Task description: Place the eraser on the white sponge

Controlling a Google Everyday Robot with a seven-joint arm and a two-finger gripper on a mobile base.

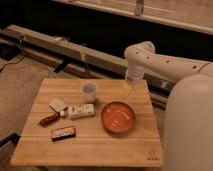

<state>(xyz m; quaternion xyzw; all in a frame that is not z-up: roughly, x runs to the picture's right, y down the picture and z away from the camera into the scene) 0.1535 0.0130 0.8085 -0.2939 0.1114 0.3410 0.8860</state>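
The eraser (63, 133), a small dark block with a pale label strip, lies flat near the front left of the wooden table (90, 145). The white sponge (57, 104), a small whitish square pad, lies at the left, behind the red-handled tool. My gripper (127, 90) hangs from the white arm (150, 60) over the table's back right part, above the table top, far from the eraser and the sponge. It holds nothing that I can see.
A translucent cup (89, 92) stands at the back middle. A longer white bottle with dark print (80, 111) lies beside the sponge, with a red-handled tool (49, 119) in front. An orange bowl (118, 116) sits right of centre. A metal rail (60, 47) runs behind the table.
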